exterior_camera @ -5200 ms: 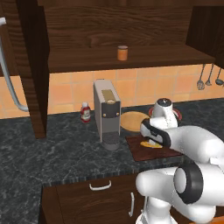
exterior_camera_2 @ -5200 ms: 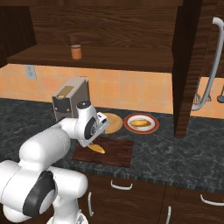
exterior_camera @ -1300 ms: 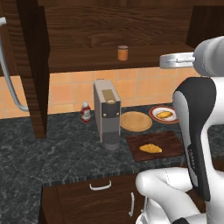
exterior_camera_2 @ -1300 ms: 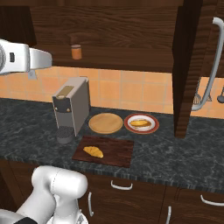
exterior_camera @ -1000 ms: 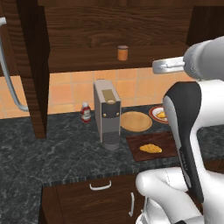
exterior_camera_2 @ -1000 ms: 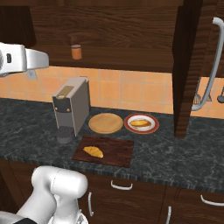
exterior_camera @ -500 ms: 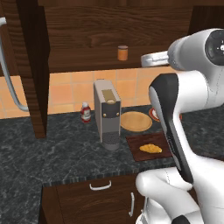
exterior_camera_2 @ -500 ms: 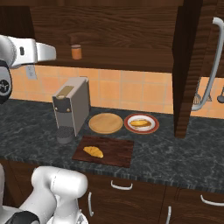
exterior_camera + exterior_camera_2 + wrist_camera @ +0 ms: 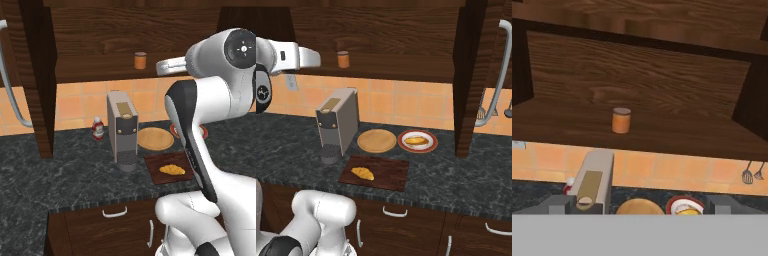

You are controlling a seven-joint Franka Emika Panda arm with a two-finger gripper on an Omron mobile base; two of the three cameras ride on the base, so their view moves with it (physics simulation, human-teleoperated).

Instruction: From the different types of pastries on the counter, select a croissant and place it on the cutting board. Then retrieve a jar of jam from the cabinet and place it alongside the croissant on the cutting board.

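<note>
The orange jar of jam [image 9: 140, 60] [image 9: 343, 59] [image 9: 621, 120] stands upright on the shelf of the dark wood cabinet [image 9: 115, 30]. My gripper [image 9: 160, 67] [image 9: 318, 59] [image 9: 641, 204] is raised to shelf height, a short way in front of the jar and apart from it. It is open: its fingertips [image 9: 562, 203] stand wide apart with nothing between them. The golden croissant [image 9: 171, 170] [image 9: 362, 173] lies on the reddish-brown cutting board [image 9: 187, 174] [image 9: 388, 172] on the marbled counter [image 9: 75, 175].
A grey coffee machine [image 9: 122, 130] [image 9: 336, 122] stands left of the board, with a red bottle [image 9: 98, 129] beside it. Behind the board lie a round tan disc [image 9: 376, 140] and a red-rimmed plate [image 9: 428, 146] holding an orange-brown pastry [image 9: 417, 140]. Open cabinet doors [image 9: 468, 75] [image 9: 37, 75] flank the shelf.
The arm has lifted off the cutting board, leaving the croissant there, and swung the hand up and across toward the jar on the shelf.
</note>
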